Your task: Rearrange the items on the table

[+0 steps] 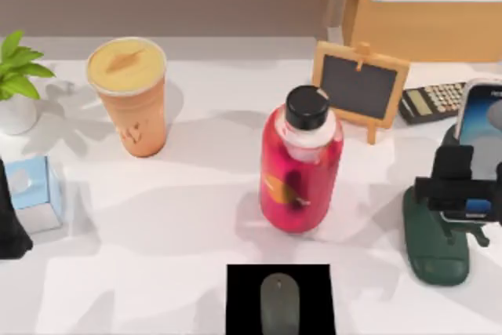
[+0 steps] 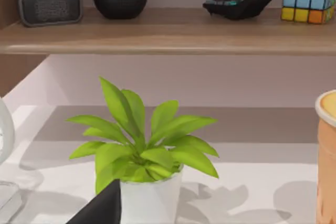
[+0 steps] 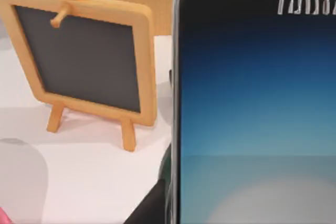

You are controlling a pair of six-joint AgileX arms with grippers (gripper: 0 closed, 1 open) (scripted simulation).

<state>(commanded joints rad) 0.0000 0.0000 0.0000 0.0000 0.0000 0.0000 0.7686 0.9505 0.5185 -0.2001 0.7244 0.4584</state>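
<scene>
A grey oval mouse lies on a black mat at the table's front edge. The tall orange cup with a yellowish lid stands at the back left. A small light-blue box sits at the left edge, right beside my left gripper, which is parked there. At the far right, my right gripper is shut on the smartphone, holding it upright above a dark green stand. The phone's blue screen looms close in the right wrist view.
A red bottle with a black cap stands mid-table. A small wooden chalkboard easel and a calculator are at the back right. A potted plant stands at the back left. A shelf carries speakers and a colour cube.
</scene>
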